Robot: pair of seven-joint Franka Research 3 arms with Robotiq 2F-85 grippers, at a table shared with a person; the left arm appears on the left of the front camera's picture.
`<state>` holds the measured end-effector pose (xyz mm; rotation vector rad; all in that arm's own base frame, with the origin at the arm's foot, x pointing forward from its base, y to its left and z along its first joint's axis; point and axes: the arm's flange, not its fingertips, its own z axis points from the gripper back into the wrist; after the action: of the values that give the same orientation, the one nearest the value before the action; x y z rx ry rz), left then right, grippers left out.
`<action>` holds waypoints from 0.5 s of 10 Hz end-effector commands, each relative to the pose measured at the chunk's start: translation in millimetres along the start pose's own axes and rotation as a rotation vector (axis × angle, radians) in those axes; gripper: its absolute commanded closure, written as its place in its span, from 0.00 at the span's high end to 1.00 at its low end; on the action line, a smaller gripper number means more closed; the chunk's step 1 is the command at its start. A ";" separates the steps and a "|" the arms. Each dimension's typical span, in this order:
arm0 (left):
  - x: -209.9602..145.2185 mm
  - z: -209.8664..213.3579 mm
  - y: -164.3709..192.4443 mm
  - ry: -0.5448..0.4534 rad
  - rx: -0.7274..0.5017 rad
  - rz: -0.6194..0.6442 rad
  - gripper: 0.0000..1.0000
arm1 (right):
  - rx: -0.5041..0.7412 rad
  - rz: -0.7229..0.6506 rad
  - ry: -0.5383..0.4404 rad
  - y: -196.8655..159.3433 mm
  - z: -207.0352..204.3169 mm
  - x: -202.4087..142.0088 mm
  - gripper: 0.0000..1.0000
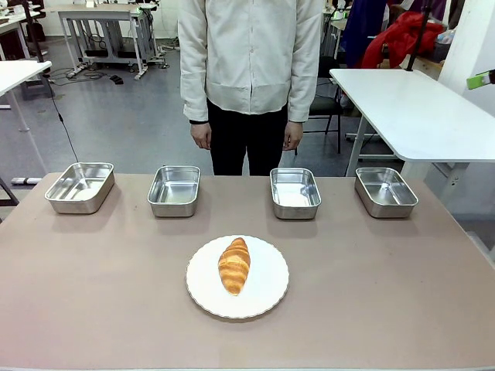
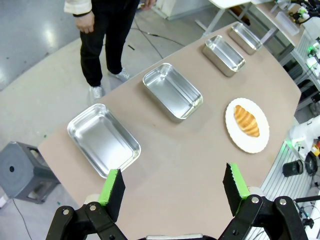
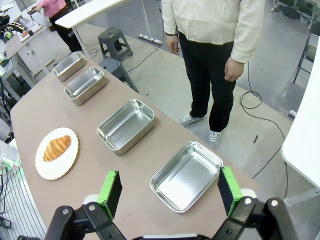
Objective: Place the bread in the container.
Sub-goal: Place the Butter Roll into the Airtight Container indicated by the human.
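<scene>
- Left gripper (image 2: 172, 172): black linkwork with green pads (image 2: 114, 186). The jaws are spread wide with nothing between them, high over one end of the table.
- Right gripper (image 3: 168, 174): same build, jaws equally wide and unloaded, high over the opposite end.
- Table (image 1: 93, 294): smooth matte taupe top with rounded corners, running away beneath both grippers.
- Croissant (image 1: 234, 265): golden-brown and ridged, tapered at both ends, with a darker glazed crest. It lies on the plate, outside every container, ahead of each gripper and off to one side, well apart from both.
- Plate (image 1: 267, 282): round, white, scallop-edged.
- Steel containers (image 1: 174, 189): four alike, deep rectangular trays in shiny metal with rounded corners, rolled rims and bare polished insides.
  - They stand in a spaced row receding from either gripper.
  - The nearest one lies just ahead of the right gripper's fingers; the one at the other end lies just ahead of one left pad.
- Person (image 1: 249, 62): cream jacket and black trousers, standing beyond the row, hands (image 1: 202, 137) hanging loose.
- Room: smooth grey floor, white worktables (image 1: 418, 108), a grey plastic stool (image 2: 20, 170) and a trailing black cable.
</scene>
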<state>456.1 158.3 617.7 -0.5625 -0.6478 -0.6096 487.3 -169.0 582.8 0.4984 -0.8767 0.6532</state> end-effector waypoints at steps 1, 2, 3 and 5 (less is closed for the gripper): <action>0.5 0.4 -1.4 -0.020 -0.009 -0.004 1.00 | 0.005 0.004 -0.005 1.9 0.6 1.4 1.00; 0.5 0.4 -1.4 -0.020 -0.009 -0.004 1.00 | 0.005 0.004 -0.005 1.9 0.6 1.4 1.00; 0.5 0.4 -1.4 -0.020 -0.009 -0.004 1.00 | 0.005 0.004 -0.005 1.9 0.6 1.4 1.00; 0.5 0.4 -1.4 -0.020 -0.009 -0.004 1.00 | 0.005 0.004 -0.005 1.9 0.6 1.4 1.00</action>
<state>456.1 158.3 617.7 -0.5625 -0.6478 -0.6096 487.3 -169.0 582.8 0.4984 -0.8767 0.6532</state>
